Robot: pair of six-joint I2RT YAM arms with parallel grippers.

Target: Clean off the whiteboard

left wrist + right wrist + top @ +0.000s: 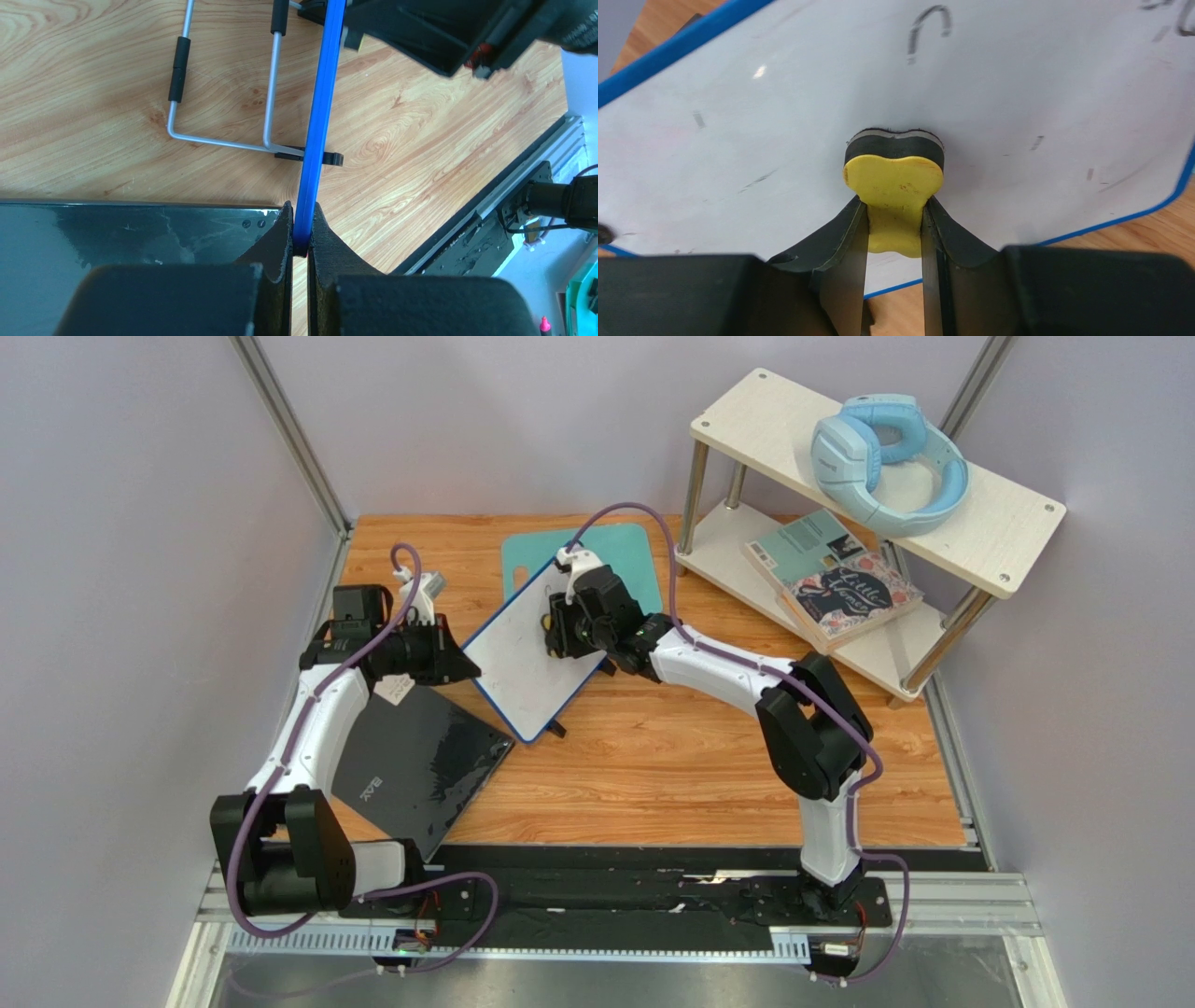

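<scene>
The whiteboard [536, 655], white with a thin blue frame, stands tilted at the table's middle. My left gripper [452, 661] is shut on its left edge; the left wrist view shows the blue frame [317, 133] pinched between my jaws and its wire stand [219, 142] behind. My right gripper [558, 627] is shut on a yellow eraser [893, 196] whose dark felt presses on the board face [1032, 91]. A dark curved mark [927, 28] and faint smudges show on the board beyond the eraser.
A glossy black slab [410, 763] lies at the front left. A teal mat [634, 560] lies behind the board. A two-tier shelf [968, 518] at the back right holds blue headphones [884, 462] and books [839, 577].
</scene>
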